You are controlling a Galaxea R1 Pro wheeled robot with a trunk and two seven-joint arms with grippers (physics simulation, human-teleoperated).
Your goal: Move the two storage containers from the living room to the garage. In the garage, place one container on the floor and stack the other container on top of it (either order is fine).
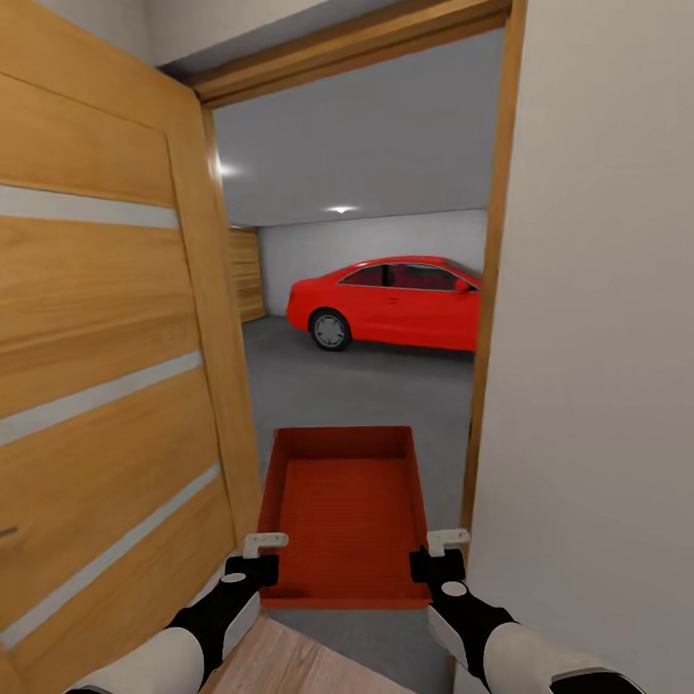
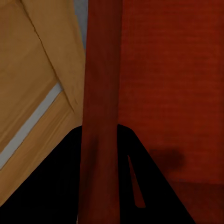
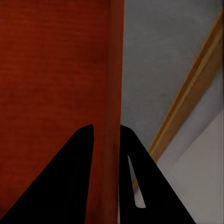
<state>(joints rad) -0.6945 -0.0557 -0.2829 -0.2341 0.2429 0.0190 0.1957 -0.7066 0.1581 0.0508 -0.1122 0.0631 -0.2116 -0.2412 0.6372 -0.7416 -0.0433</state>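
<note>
You're carrying one empty storage container through the doorway, held level over the garage's concrete floor. Your left gripper clamps its left wall near the corner closest to you and your right gripper clamps the right wall, between wooden door and white wall.

The orange-red rectangular plastic bin nearly fills the doorway, between the open light wooden door and the wooden door frame. Beyond, dark grey concrete floor lies open before the red coupe.
</note>
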